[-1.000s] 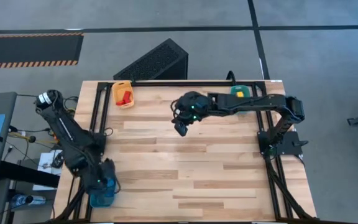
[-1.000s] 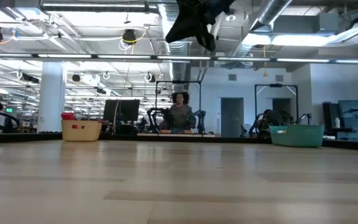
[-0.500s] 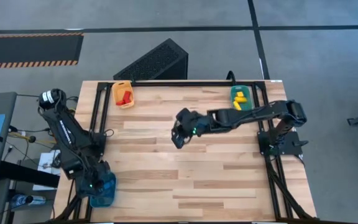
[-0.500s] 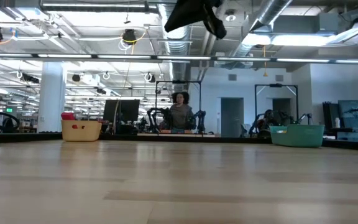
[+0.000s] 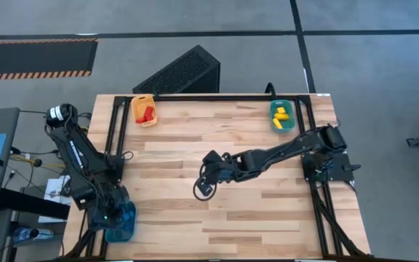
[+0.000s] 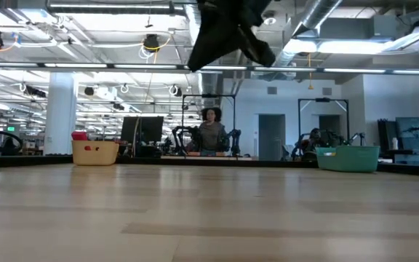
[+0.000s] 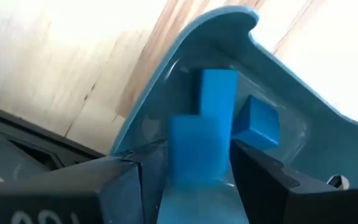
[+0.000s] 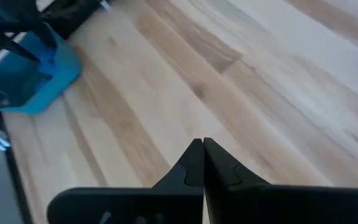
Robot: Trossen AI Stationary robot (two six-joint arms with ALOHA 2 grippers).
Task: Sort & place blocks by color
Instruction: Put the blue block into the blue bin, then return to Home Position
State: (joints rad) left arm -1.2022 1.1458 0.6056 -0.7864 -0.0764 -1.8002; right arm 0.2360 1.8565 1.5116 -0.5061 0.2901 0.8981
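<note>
The left gripper point(image 5: 113, 216) is positioned over the blue bin point(image 5: 127, 222) at the bench's point(image 5: 224, 211) front left corner. In the left wrist view its jaws are seen spread, with blue blocks point(image 7: 219, 99) lying inside the bin between and beyond the fingers point(image 7: 123, 180); whether any block is being touched by the fingers cannot be told. The right gripper point(image 5: 203, 189) is held above the middle of the bench, its arm stretched across from the right edge. In the right wrist view its jaws are pressed together with nothing between them, and bare wood is seen beneath, with the blue bin point(image 8: 33, 78) well apart. Red blocks point(image 5: 147, 111) are found in the orange bin point(image 5: 137, 111) at the back left corner. Yellow blocks point(image 5: 281, 115) are found in the green bin point(image 5: 273, 120) at the back right corner. In the low view, a person point(image 6: 210, 135) is seen in the room beyond the bench.
</note>
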